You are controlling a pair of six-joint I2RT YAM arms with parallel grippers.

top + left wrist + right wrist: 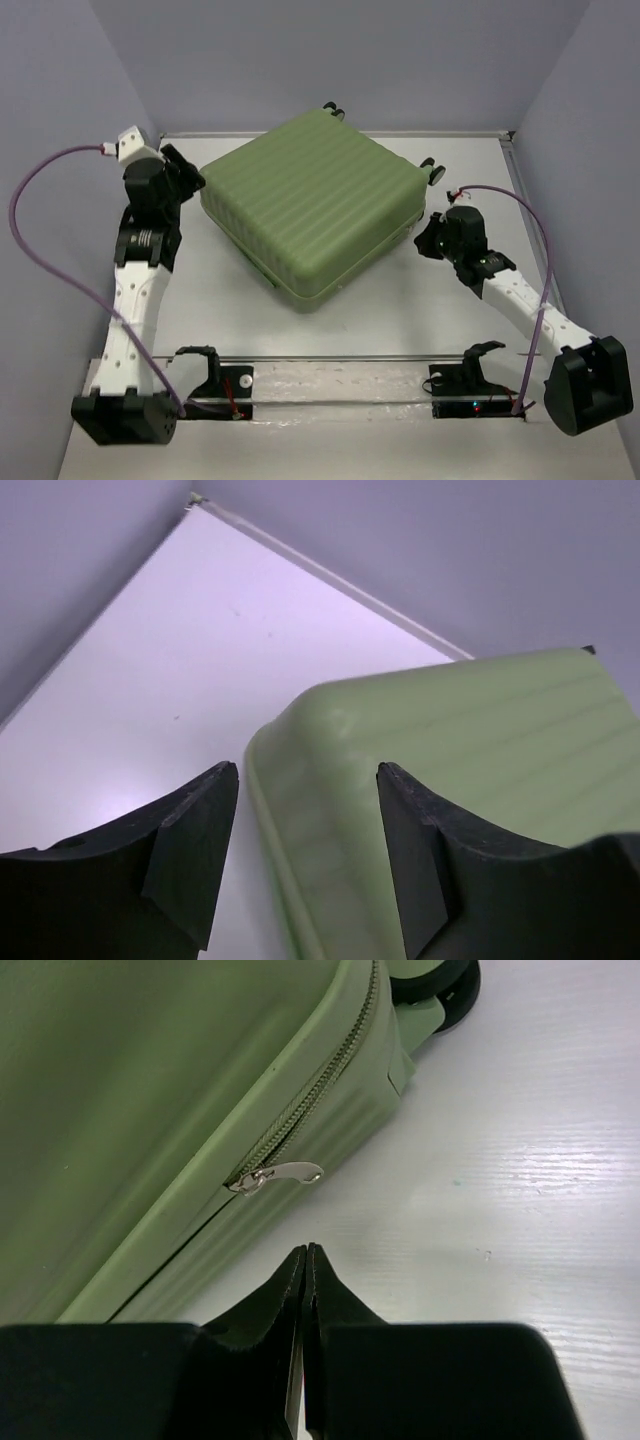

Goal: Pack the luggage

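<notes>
The luggage (pixel 312 205), a light-green ribbed hard-shell suitcase, lies flat and closed in the middle of the table, wheels (pixel 434 170) toward the back right. My left gripper (pixel 190 178) is open at the suitcase's left corner; in the left wrist view the corner (pixel 330 780) sits between the two fingers (pixel 200 840). My right gripper (pixel 428 236) is shut and empty beside the suitcase's right side. In the right wrist view its tips (pixel 305 1252) point at a silver zipper pull (pixel 280 1175) on the zipper seam, a short gap away.
White table (pixel 400 320) walled by grey panels at back and sides. A clear rail with two black fixtures (pixel 225 385) runs along the near edge. Purple cables loop from both arms. A black wheel (pixel 440 985) shows at the right wrist view's top.
</notes>
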